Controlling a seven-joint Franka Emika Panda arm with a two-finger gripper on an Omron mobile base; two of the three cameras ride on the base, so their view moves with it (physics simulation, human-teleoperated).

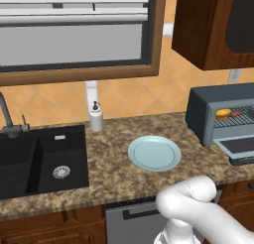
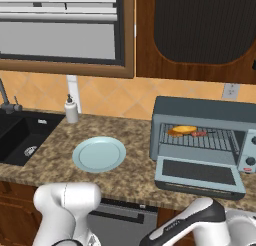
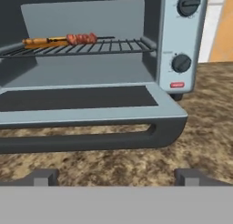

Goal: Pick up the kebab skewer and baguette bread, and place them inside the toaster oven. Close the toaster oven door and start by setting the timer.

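on the left, a black sink (image 1: 30, 161) was set in the speckled counter (image 2: 130, 172), with a white soap bottle (image 1: 96, 117) behind it and a pale blue plate (image 1: 154, 153) laid beside it. on the right, the toaster oven (image 2: 200, 117) was seen with its toaster oven door (image 3: 86, 111) dropped flat, and the baguette bread (image 2: 184, 129) and the kebab skewer (image 3: 82, 38) were laid together on the wire rack (image 3: 107, 46) inside. the gripper (image 3: 116, 176) was held low over the counter just in front of the door's dark handle (image 3: 91, 139), its two tips spread wide with nothing held between them.

Baguette bread (image 2: 184, 129) and kebab skewer (image 2: 199, 133) lie inside open toaster oven (image 2: 200, 115).
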